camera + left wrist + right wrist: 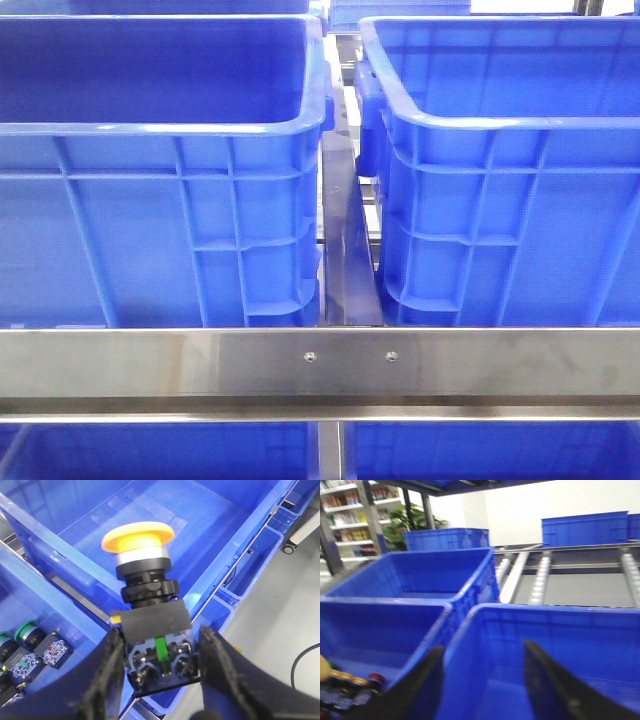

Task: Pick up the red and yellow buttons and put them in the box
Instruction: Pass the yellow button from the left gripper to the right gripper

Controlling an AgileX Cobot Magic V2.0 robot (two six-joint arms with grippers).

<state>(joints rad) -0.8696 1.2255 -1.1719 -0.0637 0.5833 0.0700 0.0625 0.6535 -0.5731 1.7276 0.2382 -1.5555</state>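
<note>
Between the black fingers (107,675) of our left gripper (161,667) we see a yellow-capped button (145,575) with silver collar, black body and green strip. Beyond it lies a bright-blue box (200,525); beside the jaws, green-capped buttons (25,630).

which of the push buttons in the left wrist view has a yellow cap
The yellow button clamped in the left claw. The loose buttons in the neighbouring crate show green caps.

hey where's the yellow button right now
In the left wrist view, the yellow button is gripped by its black base in the left gripper, above the rim of a blue crate.
</note>
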